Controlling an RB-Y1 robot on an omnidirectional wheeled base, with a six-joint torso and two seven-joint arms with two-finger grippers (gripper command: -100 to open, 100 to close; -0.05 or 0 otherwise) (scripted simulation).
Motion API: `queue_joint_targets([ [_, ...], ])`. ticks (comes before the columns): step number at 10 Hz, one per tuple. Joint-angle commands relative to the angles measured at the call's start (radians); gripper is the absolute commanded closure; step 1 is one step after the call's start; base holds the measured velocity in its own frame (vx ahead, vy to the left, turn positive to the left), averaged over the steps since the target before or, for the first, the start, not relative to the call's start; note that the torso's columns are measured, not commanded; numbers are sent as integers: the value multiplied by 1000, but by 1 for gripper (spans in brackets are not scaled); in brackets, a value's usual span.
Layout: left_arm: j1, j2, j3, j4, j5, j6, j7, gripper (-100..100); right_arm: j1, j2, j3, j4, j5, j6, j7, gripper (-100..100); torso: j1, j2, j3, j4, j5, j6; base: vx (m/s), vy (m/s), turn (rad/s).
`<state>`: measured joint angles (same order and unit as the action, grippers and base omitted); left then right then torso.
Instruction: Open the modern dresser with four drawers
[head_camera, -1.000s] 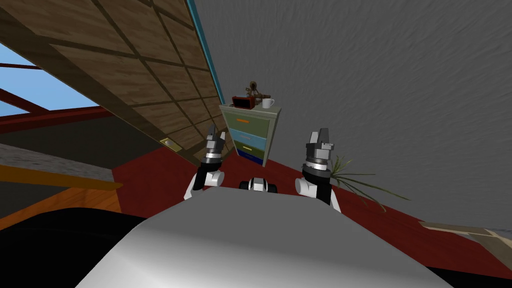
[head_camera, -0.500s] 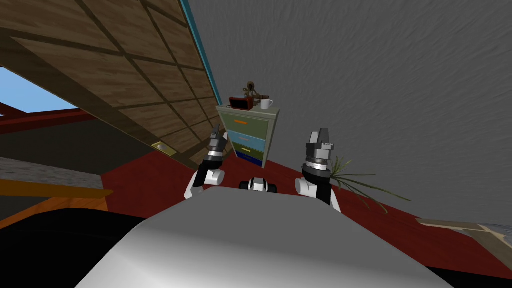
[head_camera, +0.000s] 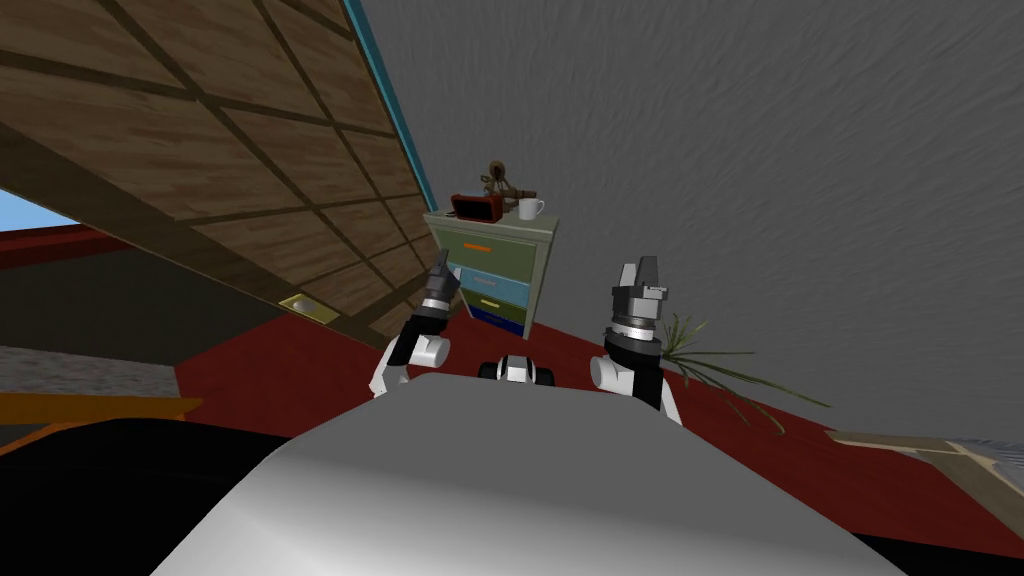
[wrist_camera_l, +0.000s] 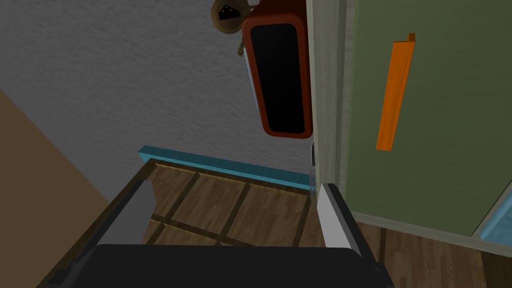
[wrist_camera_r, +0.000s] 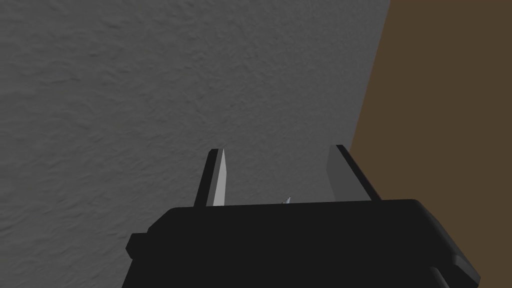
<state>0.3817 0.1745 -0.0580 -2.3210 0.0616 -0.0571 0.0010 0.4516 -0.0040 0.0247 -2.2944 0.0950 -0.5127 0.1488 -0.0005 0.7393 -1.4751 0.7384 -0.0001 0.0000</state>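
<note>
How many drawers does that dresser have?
4, stacked on the dresser: green top drawer with an orange handle, light blue drawer below it, olive drawer with a yellow handle, dark blue drawer at the bottom.

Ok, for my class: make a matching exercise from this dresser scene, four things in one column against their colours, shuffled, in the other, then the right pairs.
Things
1. top drawer's handle
2. second drawer's front
3. mug
4. bottom drawer's front

Colours
A. dark blue
B. white
C. orange
D. light blue

Pairs: 1-C; 2-D; 3-B; 4-A.
</note>
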Motion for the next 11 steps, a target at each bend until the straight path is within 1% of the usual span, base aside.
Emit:
queue_joint_targets([
  [1,-18,16,-3,-2,0,67,11,-100,0,0,0,0,0,0,0,0,0,0,0,0,0,0,71,18,-63],
  [6,-48,50,-13,-6,-1,189,30,-100,0,0,0,0,0,0,0,0,1,-1,-1,0,0,0,66,18,-56],
  [11,-84,100,-24,-11,-3,334,52,-100,0,0,0,0,0,0,0,0,0,-1,-1,0,0,0,77,30,-60],
])
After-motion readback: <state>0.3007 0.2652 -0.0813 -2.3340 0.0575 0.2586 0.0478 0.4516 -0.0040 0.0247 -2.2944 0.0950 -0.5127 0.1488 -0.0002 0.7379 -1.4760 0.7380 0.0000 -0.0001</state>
